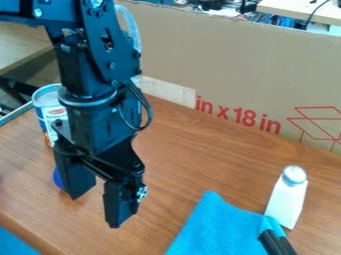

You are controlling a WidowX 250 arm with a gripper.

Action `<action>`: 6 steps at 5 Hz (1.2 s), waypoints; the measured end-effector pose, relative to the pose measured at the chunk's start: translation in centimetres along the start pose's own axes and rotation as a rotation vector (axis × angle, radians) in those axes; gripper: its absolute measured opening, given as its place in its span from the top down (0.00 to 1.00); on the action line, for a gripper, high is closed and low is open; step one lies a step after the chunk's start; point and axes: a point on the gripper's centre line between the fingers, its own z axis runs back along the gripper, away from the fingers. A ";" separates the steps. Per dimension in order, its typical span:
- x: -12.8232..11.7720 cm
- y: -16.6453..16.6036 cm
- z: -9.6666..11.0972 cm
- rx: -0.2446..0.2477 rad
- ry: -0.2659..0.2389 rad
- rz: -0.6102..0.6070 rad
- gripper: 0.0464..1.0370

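Blue cloth (216,224) on wooden table (180,144), beside white bottle (287,200); cardboard wall (233,64) behind; table edge (16,115) beside can (49,110). Across a span of wood, wide-spread gripper (94,211) near blue object (58,178).

Cardboard (233,64): red print (238,115), reads "in x 18 in"; red line drawing (313,118) to its right.
Can (45,101): wrap bears a red patch (57,112), lettering too small to read.
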 end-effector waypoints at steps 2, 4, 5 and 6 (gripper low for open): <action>0.4 -3.3 -0.1 -0.008 -0.009 0.004 0.04; 1.7 -9.6 -2.3 -0.061 -0.076 0.013 0.04; 3.1 -11.8 -5.2 -0.050 -0.131 0.036 0.04; 4.4 -12.6 -8.2 -0.042 -0.140 0.018 0.04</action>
